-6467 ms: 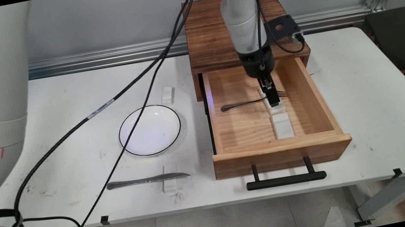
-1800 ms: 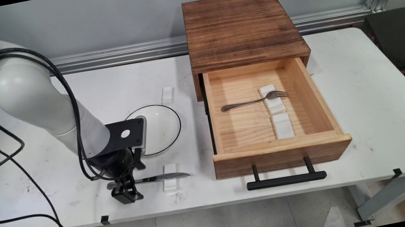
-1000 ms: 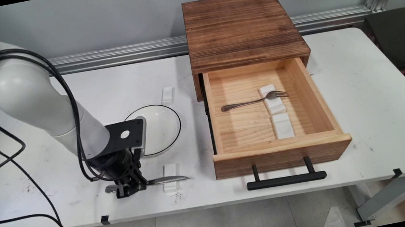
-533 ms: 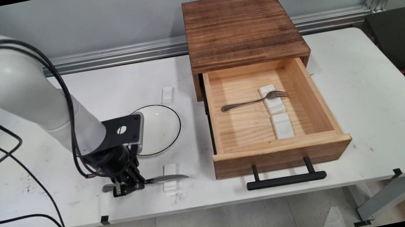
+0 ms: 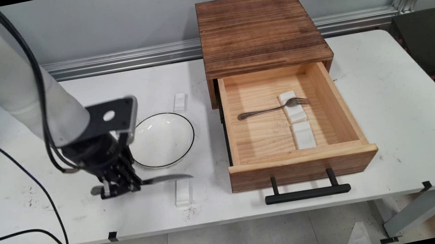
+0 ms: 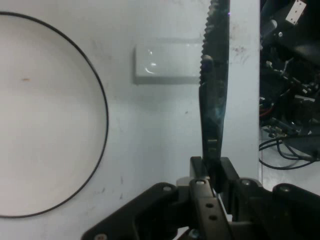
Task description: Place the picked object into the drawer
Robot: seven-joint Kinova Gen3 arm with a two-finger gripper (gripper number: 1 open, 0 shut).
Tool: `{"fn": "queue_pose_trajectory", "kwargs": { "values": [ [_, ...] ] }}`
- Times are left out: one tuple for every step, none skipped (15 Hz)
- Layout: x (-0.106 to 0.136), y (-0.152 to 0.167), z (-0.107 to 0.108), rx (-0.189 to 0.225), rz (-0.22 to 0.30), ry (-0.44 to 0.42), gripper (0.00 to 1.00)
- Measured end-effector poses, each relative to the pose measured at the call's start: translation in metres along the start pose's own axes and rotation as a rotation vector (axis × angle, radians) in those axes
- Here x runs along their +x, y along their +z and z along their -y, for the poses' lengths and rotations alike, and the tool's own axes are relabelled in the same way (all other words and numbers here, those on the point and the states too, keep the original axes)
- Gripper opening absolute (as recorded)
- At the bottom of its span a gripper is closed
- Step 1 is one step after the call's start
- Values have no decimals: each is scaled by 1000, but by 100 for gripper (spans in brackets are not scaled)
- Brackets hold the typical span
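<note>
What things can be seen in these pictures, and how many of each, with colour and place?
Silver metal table knife: 1, held above the table's near left.
White round plate with black rim: 1, table's left centre.
White rectangular blocks: 4; one under the knife tip, one behind the plate, two in the drawer.
Brown wooden box with open drawer: 1, table's middle back.
Silver metal fork: 1, in the drawer.
White table: 1.
Black gripper: 1, shut on the knife's handle.

White plate (image 5: 163,142) with black rim; brown wooden drawer (image 5: 299,161); white table (image 5: 396,109).
</note>
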Motion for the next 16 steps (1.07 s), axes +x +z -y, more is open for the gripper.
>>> {"fn": "queue_pose_trajectory", "kwargs": {
  "values": [
    [2,-7,0,4,0,-1,0],
    [4,-17,1,8,0,-3,0],
    [6,-24,1,12,0,-5,0],
    [10,-36,3,19,-2,-9,0],
    [14,-45,4,25,-5,-13,0],
    [21,-56,6,33,-11,-21,0],
    [28,-66,9,39,-19,-28,0],
    [36,-73,11,43,-26,-32,0],
    [46,-80,14,48,-34,-38,0],
    [57,-87,18,54,-46,-44,0],
    [67,-91,21,58,-56,-51,0],
    [75,-93,23,62,-64,-55,0],
    [86,-96,27,67,-76,-62,0],
    [100,-97,33,74,-92,-71,0],
    [115,-97,38,81,-107,-75,0],
    [128,-96,43,85,-117,-77,0]
  ]
}}
